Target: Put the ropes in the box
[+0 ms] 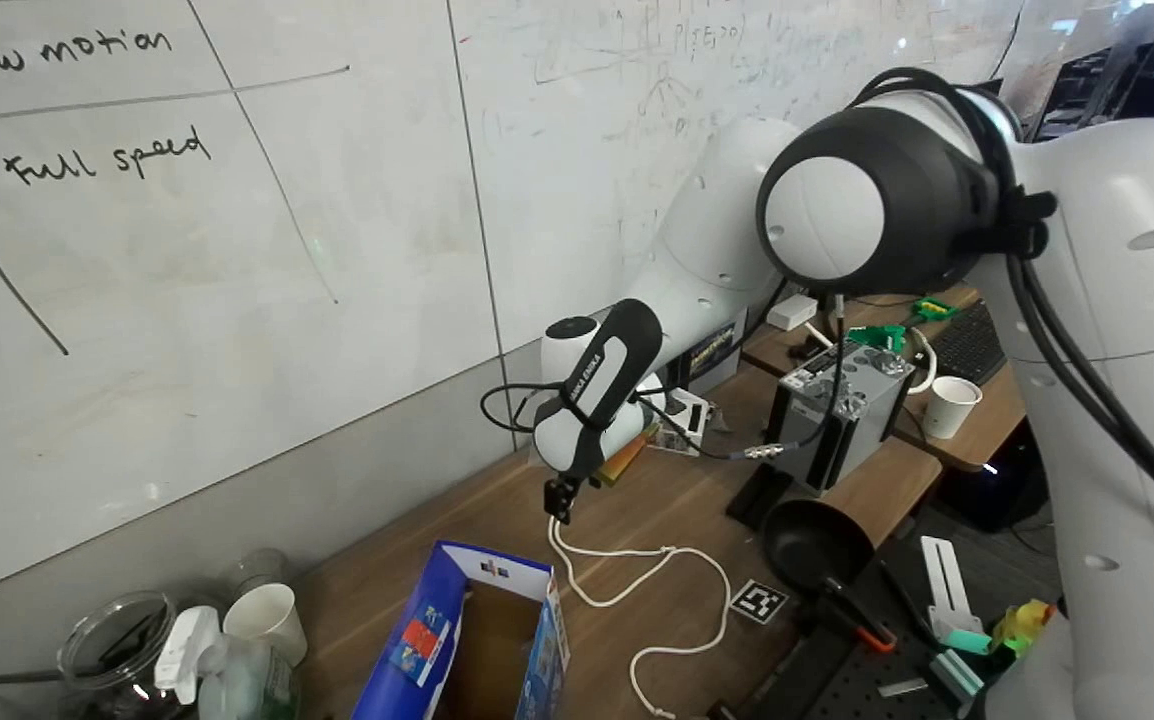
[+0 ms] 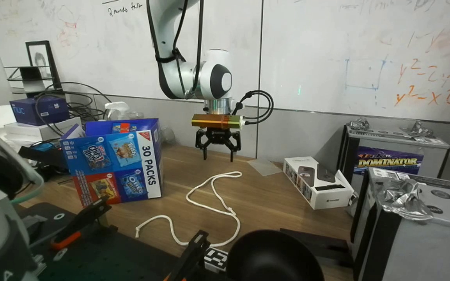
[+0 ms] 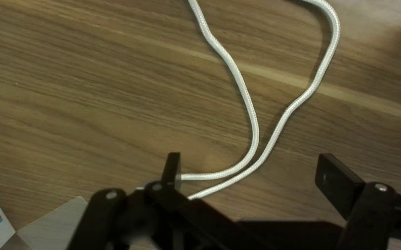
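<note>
A white rope (image 2: 231, 211) lies in loose curves on the wooden table, with a small knot partway along it. My gripper (image 2: 218, 159) hangs over its folded end, fingers pointing down and wide apart. In the wrist view, two strands of the rope (image 3: 255, 128) run side by side between the fingertips of the gripper (image 3: 249, 158) and pass out of sight behind the left finger (image 3: 171, 168). Nothing is gripped. The blue box (image 1: 427, 620), printed with snack pictures, stands upright with its top open. Its printed front (image 2: 108, 169) shows beside the rope.
A black frying pan (image 2: 273, 253) and a marker card (image 1: 759, 601) lie near the rope's curve. A white carton (image 2: 332, 198) and grey devices (image 1: 837, 400) stand on one side. A paper cup (image 1: 267, 622) and glass jar (image 1: 117, 640) are past the box. A whiteboard (image 1: 377, 200) backs the table.
</note>
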Robot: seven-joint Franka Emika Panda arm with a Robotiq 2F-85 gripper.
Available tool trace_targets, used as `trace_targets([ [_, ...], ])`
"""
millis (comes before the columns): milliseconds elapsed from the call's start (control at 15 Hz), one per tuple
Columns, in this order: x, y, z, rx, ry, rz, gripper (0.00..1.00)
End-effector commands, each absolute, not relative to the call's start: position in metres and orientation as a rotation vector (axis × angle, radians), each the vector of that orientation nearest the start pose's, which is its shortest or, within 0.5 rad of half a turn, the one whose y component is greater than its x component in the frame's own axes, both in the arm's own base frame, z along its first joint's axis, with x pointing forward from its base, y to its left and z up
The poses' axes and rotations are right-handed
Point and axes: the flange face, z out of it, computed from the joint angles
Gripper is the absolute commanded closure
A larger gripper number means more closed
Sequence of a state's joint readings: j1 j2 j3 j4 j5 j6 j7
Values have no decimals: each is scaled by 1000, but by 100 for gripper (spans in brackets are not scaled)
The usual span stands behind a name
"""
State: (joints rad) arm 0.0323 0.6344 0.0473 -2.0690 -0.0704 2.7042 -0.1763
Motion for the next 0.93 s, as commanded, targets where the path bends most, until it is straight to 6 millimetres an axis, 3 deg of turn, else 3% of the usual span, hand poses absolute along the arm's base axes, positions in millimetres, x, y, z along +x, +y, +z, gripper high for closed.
trace_targets([
  [0, 585, 61, 101, -3083, -482, -49, 0],
  [333, 586, 77, 67, -3065, -516, -58, 0],
  [867, 595, 80, 34, -3100, -565, -73, 0],
])
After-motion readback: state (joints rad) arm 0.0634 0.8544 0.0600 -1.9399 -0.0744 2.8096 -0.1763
